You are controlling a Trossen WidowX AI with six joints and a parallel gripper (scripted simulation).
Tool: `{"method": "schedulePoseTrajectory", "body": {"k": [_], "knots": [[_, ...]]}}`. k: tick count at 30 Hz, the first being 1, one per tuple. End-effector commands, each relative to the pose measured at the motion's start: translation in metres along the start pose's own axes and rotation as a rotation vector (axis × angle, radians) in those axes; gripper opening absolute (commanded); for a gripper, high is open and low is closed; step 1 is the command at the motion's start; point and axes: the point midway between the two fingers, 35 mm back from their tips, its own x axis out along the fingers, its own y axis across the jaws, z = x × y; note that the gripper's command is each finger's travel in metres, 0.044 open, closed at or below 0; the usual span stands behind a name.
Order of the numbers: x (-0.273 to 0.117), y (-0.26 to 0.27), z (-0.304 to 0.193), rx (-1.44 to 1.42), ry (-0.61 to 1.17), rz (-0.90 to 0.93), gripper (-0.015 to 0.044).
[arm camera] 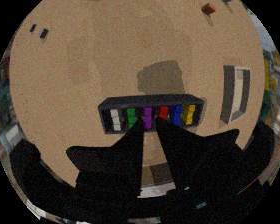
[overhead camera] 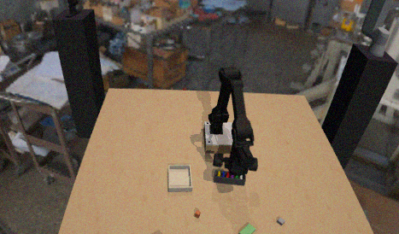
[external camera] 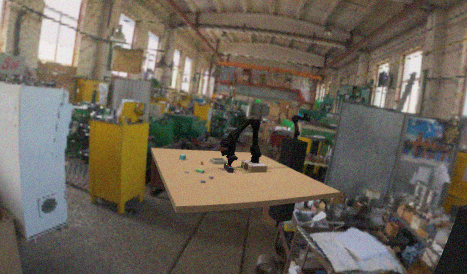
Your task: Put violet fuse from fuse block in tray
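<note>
The violet fuse (arm camera: pixel 148 114) (overhead camera: pixel 232 176) stands in the dark fuse block (arm camera: pixel 151 99) (overhead camera: pixel 229 182) (external camera: pixel 229 170), between the green fuse (arm camera: pixel 132 116) and the red fuse (arm camera: pixel 163 112). My gripper (arm camera: pixel 148 120) is open by a narrow gap, with nothing between its fingers. In the wrist view the fingertips show at the near side of the block, one on either side of the violet fuse's line. Their height over the fuse is hard to tell. The pale tray (overhead camera: pixel 179 190) (arm camera: pixel 228 92) is empty, left of the block in the top view.
The white fuse (arm camera: pixel 115 119), the blue fuse (arm camera: pixel 177 115) and the yellow fuse (arm camera: pixel 190 114) also stand in the block. An orange cube (overhead camera: pixel 197 213) (arm camera: pixel 208 9), a green piece (overhead camera: pixel 248 230) and a grey cube (overhead camera: pixel 281 221) lie beyond the block and tray.
</note>
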Motion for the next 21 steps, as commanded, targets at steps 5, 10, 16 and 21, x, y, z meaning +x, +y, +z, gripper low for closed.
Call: {"method": "schedulePoseTrajectory", "body": {"k": [5,10,16,21], "knots": [[0.001,0.000,0.000,-0.007,0.001,0.004,0.0074],[0.004,0.001,0.000,-0.007,0.001,0.004,0.0074],[0.009,0.001,0.000,-0.007,0.001,0.004,0.0074],[0.011,0.000,0.000,-0.007,0.001,0.004,0.0074]]}}
